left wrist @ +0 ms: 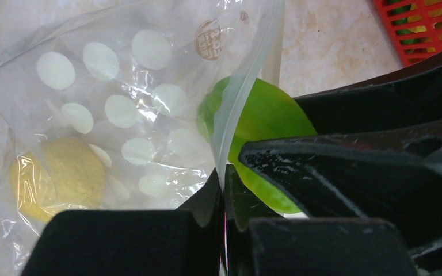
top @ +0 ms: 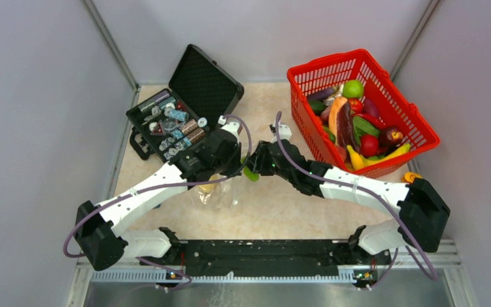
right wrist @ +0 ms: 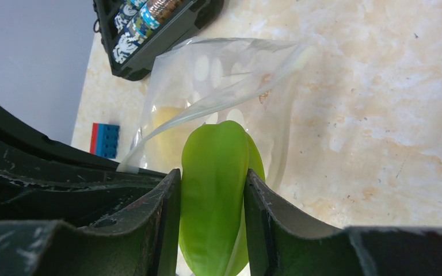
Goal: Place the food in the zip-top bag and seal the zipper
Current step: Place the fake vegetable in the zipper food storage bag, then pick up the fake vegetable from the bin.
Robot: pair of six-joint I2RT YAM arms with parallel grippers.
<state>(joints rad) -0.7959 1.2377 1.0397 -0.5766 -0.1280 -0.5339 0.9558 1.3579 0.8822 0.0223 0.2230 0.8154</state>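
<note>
The zip-top bag is being held open over the marble-patterned table, left of its middle and nearer than the open black case. The bag's film is being lifted at one corner of the mouth. The left gripper is being pressed fully shut there on the zipper, the whitish strip running up and away from its fingers. A yellow food piece is being contained in the bag, low down, and is being seen through the clear film with its pale printed dots. A green food piece, smooth and glossy, is being gripped by the right gripper, whose jaws are being kept partway apart by it, one finger against each side. The piece's tip is being presented at the bag's mouth, just beside the left gripper. Part of it is being viewed through the film, while the rest is lying outside the strip, and how far it has entered cannot be told. The rest of the food is being carried in the red mesh basket at the far right, well apart from the bag. A small red and blue block is being shown on the table to the left of the bag, near the case.
</note>
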